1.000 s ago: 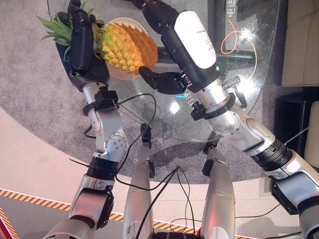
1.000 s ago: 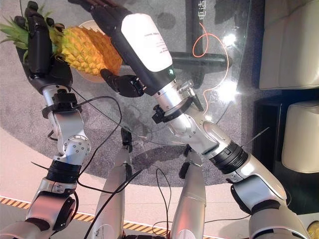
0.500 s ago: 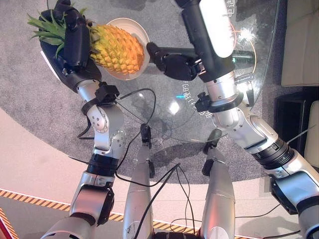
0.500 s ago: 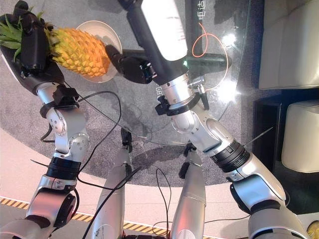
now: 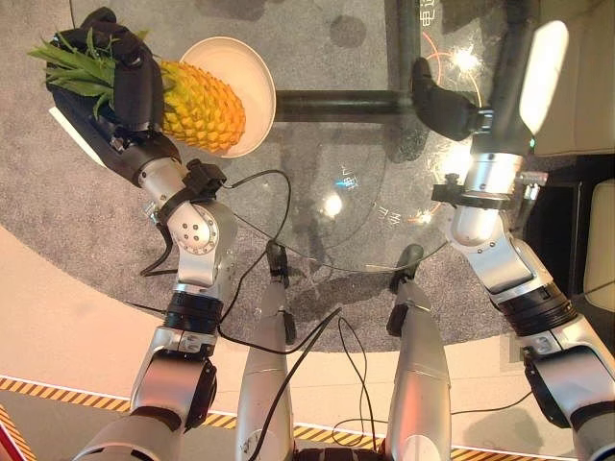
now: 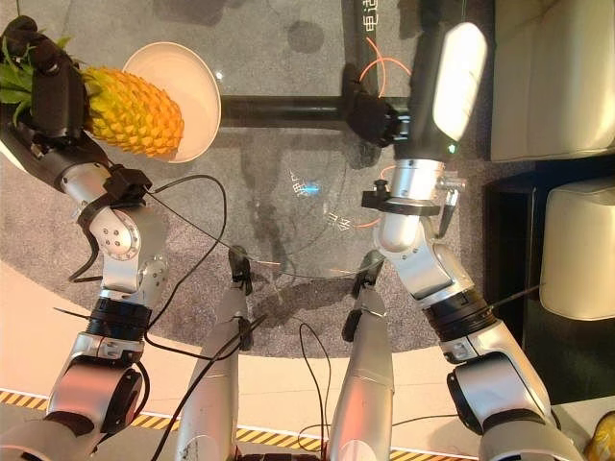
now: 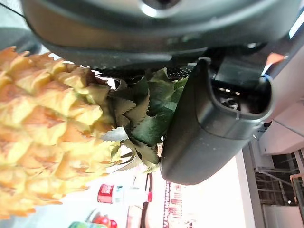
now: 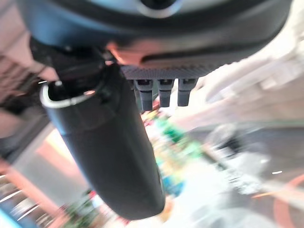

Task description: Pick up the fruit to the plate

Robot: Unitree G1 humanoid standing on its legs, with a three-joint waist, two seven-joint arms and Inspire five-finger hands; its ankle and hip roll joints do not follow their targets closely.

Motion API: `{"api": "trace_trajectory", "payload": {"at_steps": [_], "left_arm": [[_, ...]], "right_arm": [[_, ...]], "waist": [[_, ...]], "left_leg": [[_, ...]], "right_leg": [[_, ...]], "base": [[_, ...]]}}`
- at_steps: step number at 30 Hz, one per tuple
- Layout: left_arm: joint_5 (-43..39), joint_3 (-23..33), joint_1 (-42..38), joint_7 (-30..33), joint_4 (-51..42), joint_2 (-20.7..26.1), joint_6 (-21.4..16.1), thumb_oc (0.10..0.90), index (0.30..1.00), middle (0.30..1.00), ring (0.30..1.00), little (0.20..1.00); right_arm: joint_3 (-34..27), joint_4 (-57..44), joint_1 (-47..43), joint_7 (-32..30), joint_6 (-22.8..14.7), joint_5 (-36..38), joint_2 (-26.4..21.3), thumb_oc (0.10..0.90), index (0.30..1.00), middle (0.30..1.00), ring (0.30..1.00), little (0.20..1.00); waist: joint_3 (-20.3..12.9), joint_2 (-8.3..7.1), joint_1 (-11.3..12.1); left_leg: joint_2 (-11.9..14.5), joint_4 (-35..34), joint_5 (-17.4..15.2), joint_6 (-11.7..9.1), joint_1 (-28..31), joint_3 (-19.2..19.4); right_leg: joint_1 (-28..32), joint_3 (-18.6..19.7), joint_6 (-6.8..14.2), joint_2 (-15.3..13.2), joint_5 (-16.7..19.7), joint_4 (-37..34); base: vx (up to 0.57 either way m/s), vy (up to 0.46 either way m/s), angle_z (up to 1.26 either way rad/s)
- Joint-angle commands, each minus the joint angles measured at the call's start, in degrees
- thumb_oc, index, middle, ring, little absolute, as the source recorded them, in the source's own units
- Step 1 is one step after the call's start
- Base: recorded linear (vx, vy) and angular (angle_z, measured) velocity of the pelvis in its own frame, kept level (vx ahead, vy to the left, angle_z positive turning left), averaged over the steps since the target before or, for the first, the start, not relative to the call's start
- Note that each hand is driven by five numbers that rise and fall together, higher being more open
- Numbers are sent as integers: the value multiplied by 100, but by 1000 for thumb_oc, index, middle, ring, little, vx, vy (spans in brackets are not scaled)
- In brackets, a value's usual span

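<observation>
The plate sits on the counter near its left edge. The pineapple lies sideways above the plate's left rim, its body over the plate and its leaves reaching out past the counter's left edge. The left robot hand is wrapped round the pineapple where the leaves meet the body. The right robot hand is raised over the right side of the counter, well apart from the plate.

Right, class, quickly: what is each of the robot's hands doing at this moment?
Left hand: closed around the pineapple near its leafy crown, partly over the plate.
Right hand: open, fingers straight, holding nothing.
</observation>
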Motion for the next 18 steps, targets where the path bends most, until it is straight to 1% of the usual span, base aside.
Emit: {"api": "trace_trajectory", "payload": {"at_steps": [1,3,6,9,11,12,14,18], "left_arm": [[864,372,-814,221,-267,658,-924,100,300,300,300,200],[975,375,-864,301,-137,717,-954,100,300,300,300,200],[1207,348,-932,416,3,809,-944,100,300,300,300,200],[1331,281,-1053,547,237,917,-963,100,300,300,300,200],[1366,238,-1149,613,407,987,-982,100,300,300,300,200],[1373,228,-1168,627,441,997,-992,100,300,300,300,200],[1418,182,-1294,697,672,1063,-1032,100,300,300,300,200],[1462,64,-1488,822,928,1213,-1032,100,300,300,300,200]], "right_arm": [[-426,-176,-292,-691,-290,343,-11,800,900,900,900,900],[-555,67,-218,-838,-328,702,-62,800,900,900,900,900],[-715,382,-114,-1013,-337,1017,-79,800,900,900,900,900],[-848,910,-131,-1129,-411,1502,-126,800,900,900,900,900],[-913,1207,-170,-1143,-431,1854,-156,800,900,900,900,900],[-921,1256,-182,-1142,-435,1915,-157,800,900,900,900,900],[-970,1731,-226,-1117,-524,2214,-157,800,900,900,900,900],[-934,2334,-315,-1024,-525,2657,-195,800,900,900,900,900]], "waist": [[-156,-184,-5],[-156,-187,-26],[-156,-200,-45],[-156,-200,-59],[-156,-199,-67],[-156,-200,-68],[-156,-200,-73],[-156,-205,-78]], "left_leg": [[106,385,-372,-259,-136,-219],[116,391,-382,-263,-136,-208],[134,380,-397,-265,-123,-199],[149,388,-410,-278,-120,-177],[154,392,-415,-283,-127,-168],[155,392,-416,-285,-129,-166],[167,394,-425,-295,-124,-152],[184,416,-436,-305,-167,-144]], "right_leg": [[373,-14,198,123,214,-618],[365,-3,195,130,205,-604],[352,2,199,145,198,-585],[352,-2,201,158,195,-586],[344,-2,200,170,190,-584],[342,-2,199,172,189,-585],[340,-9,199,181,182,-581],[300,-16,191,193,172,-566]], "base": [[4,16,-3],[6,8,-2],[9,4,-6],[3,6,-7],[-3,5,-6],[0,0,0],[0,0,0],[0,0,0]]}}
